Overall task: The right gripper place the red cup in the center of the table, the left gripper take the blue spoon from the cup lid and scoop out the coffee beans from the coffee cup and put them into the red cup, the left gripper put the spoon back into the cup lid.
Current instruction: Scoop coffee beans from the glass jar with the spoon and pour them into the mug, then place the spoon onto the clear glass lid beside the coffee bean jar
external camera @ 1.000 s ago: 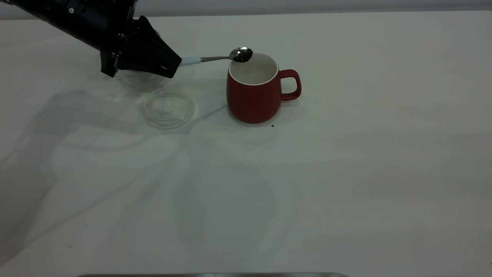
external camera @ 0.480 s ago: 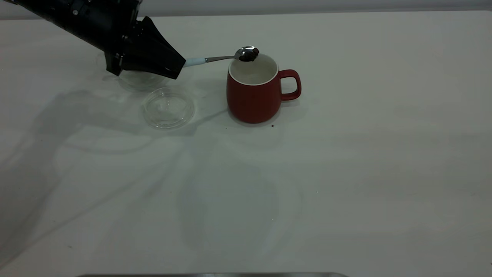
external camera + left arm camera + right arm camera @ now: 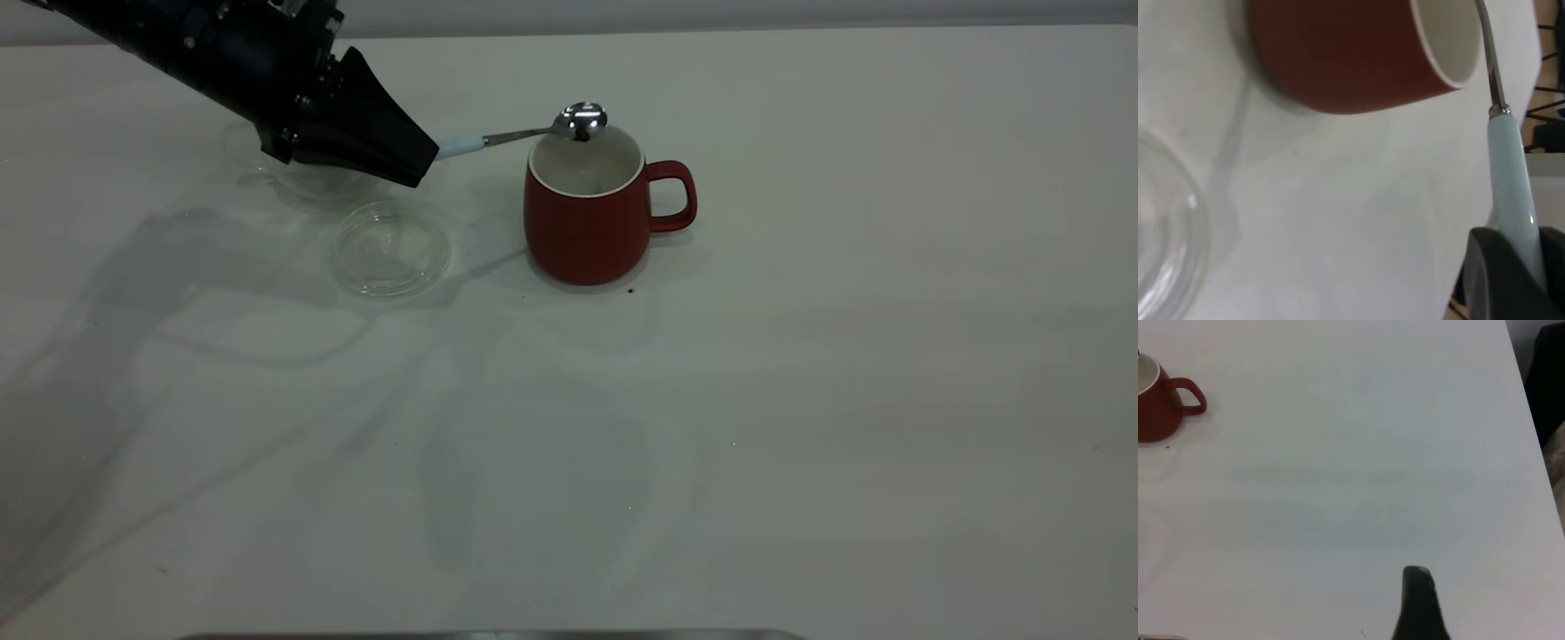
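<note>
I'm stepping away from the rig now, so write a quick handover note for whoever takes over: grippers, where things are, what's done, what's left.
Left gripper: shut on the blue spoon by its handle, spoon bowl over the far rim of the red cup, a few coffee beans at the bowl.
Right gripper: parked away from the cup, above bare table.
Cup lid: on the table, empty, just left of the red cup. Coffee cup: behind the lid, partly hidden by the left gripper.
Done: red cup placed, beans scooped.
Left: finish tipping, return the spoon to the lid.

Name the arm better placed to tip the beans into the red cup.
Left. Its hand holds the blue spoon, whose bowl is over the red cup's rim. The right hand is far off.
</note>
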Tool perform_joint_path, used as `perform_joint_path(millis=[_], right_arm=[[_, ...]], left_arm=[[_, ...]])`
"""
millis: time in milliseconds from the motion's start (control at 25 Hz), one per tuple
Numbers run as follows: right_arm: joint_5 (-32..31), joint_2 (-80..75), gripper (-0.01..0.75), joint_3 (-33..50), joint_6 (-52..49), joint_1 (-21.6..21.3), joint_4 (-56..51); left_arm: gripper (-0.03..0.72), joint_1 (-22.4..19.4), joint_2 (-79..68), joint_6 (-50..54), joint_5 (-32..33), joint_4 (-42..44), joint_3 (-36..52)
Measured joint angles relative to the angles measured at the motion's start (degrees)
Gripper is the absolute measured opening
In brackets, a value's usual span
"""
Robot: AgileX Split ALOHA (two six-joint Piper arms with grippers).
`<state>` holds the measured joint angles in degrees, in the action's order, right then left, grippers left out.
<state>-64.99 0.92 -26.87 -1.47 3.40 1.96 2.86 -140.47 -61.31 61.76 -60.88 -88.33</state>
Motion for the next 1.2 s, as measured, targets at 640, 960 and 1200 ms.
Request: perform_joint_path(millis=[640,960,1200], right_arm=[[0.0,0.0,0.573,0.0,0.0,0.0,0.0],[0.0,0.0,0.573,0.0,0.0,0.0,0.0],[0.0,0.0,0.573,0.0,0.0,0.0,0.0]], left_arm=[[0.126,0.0,0.0,-0.23,-1.01,3.07,0.0],[0.126,-1.24,2.74,-0.17,4.45,1.64,-0.17],[0.126,-8.56,8.83,6.42,4.71,1.13,-0.17]])
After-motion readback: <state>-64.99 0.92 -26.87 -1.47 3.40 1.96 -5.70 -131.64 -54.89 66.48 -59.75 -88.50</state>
